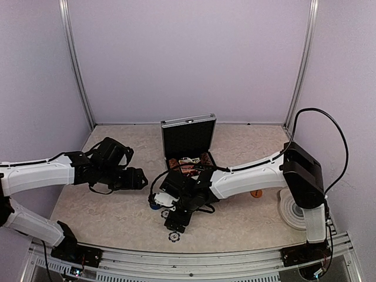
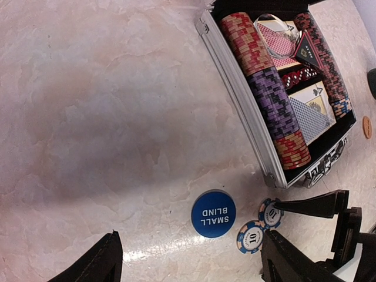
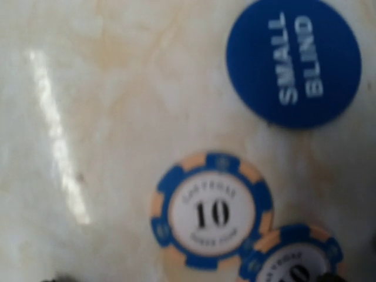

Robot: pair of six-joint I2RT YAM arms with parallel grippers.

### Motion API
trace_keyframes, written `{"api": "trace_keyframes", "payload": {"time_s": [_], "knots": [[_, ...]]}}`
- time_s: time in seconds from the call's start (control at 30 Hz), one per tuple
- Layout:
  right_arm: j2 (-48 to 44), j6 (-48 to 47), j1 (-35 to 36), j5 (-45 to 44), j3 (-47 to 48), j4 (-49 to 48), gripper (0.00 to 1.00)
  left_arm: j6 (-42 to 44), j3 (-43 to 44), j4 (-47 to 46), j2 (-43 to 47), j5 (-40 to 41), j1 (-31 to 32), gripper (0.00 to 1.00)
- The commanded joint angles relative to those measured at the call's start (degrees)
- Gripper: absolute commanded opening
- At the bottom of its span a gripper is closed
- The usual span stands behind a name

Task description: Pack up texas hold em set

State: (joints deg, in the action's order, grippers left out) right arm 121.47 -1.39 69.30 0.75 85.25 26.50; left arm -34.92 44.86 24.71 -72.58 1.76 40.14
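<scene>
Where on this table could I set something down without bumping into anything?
The widest bare patch is front left, between the left arm and the near edge of the table. Another lies back right, between the open case and the right arm. It is crowded in front of the case: the Small Blind button, loose chips and the right gripper cluster.

1. Left arm [image 1: 35, 176], left edge of frame: white shells are showing, with black joints and a black wrist block.
2. Right arm [image 1: 247, 179], centre-right: a white link is running into a boxy black housing.
3. Black cable [image 1: 329, 126] is looping over it, upper right.
4. Left gripper [image 2: 189, 247] fingers [image 2: 97, 264] are showing matte black and wedge-shaped, along the bottom edge.
</scene>
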Motion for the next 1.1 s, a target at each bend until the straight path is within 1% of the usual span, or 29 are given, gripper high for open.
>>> {"api": "trace_keyframes", "payload": {"time_s": [0.0, 0.23, 0.73, 0.97, 1.07], "knots": [[-1.7, 1.2, -0.1, 0.4, -3.2, 4.8, 0.96, 1.1, 1.9, -1.6, -1.0, -0.1, -0.5, 0.8], [-1.5, 1.2, -0.1, 1.4, -4.7, 5.3, 0.92, 1.1, 2.6, -1.8, -1.9, -0.3, -0.7, 0.8], [-5.0, 3.7, 0.0, 2.3, -8.4, 5.5, 0.93, 0.4, 3.3, -1.6, -3.0, -0.7, -0.7, 0.8], [-3.7, 3.9, 0.0, 3.9, -7.3, 4.8, 0.82, 0.2, 3.3, -1.5, -3.0, -0.6, -0.7, 0.8], [-2.8, 4.0, 0.1, 4.0, -6.5, 5.1, 0.8, 0.1, 3.2, -1.3, -3.1, -0.5, -0.7, 0.8]]}}
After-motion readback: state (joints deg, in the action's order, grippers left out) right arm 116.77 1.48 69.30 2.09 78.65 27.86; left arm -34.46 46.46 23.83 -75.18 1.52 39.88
